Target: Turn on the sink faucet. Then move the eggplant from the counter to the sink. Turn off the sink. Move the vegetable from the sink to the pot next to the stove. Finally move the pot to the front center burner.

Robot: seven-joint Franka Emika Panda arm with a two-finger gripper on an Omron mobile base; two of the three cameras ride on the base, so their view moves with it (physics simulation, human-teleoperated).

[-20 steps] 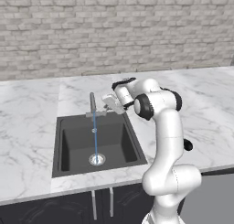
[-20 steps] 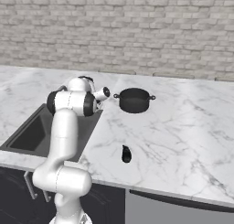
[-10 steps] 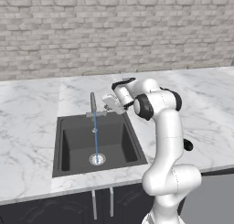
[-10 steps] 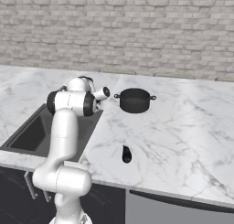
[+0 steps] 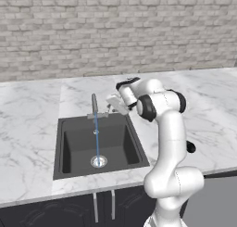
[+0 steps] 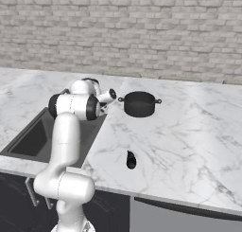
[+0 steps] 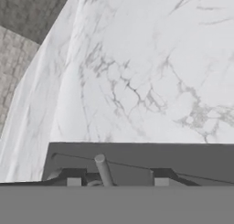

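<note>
**Water runs at the sink, pincer hangs beside the tap**

Grey brick wall backs a white marble counter with grey veins [image 5: 32, 124], which carries a dark grey rectangular recessed sink [image 5: 97, 145] set near its front edge. At the sink's rear rim stands the slim grey metal upright faucet [image 5: 94, 103] with its small lever handle, and a thin blue stream of water [image 5: 96, 140] falls from it onto the round silver drain [image 5: 97, 162].

The white arm's two-finger gripper [image 5: 115, 104] hangs over the rear right corner of the sink, just beside the faucet and to its right. In the hand view the two dark finger tips [image 7: 73, 177] stand apart, with the faucet's grey rod rising between them, nearer the left one; nothing is clamped. Whether a tip touches the rod or the lever I cannot tell.

The small near-black elongated eggplant [image 6: 131, 160] lies on the counter near its front edge, well to the right of the sink. A black round two-handled pot [image 6: 139, 103] sits further back on the counter, toward the wall, well apart from the eggplant.

No brand, label or writing can be read on any of these things.
</note>
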